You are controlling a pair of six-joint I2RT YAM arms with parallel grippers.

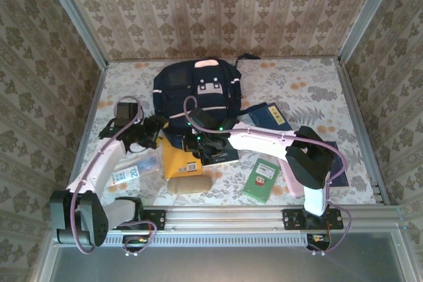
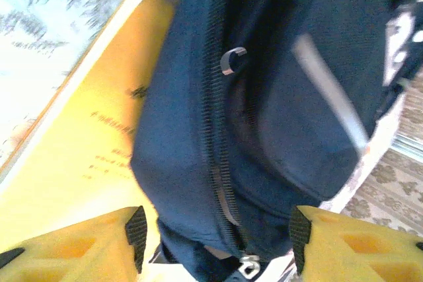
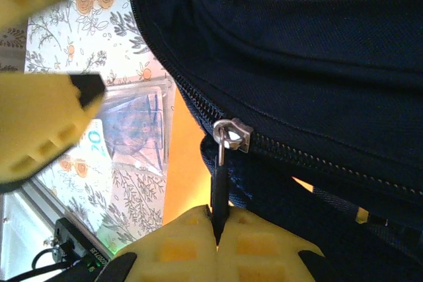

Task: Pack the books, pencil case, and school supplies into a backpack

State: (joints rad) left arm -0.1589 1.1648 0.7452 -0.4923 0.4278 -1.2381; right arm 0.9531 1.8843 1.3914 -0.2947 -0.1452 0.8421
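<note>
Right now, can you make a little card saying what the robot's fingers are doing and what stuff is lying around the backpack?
backpack: navy, in the middle of the table
left fingers: open, backpack fabric between them
right fingers: shut on the black zipper pull
orange-yellow book: at the backpack's near edge
green book: near right of the table
blue-and-white packet: near left

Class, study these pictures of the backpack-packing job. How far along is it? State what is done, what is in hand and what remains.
Done: nothing looks packed. In hand: the right hand pinches the zipper pull of the backpack; the left hand stands open astride its fabric. Left: unzipping, then loading the orange-yellow book, green book, blue-and-white packet and the rest, all lying on the table.
</note>
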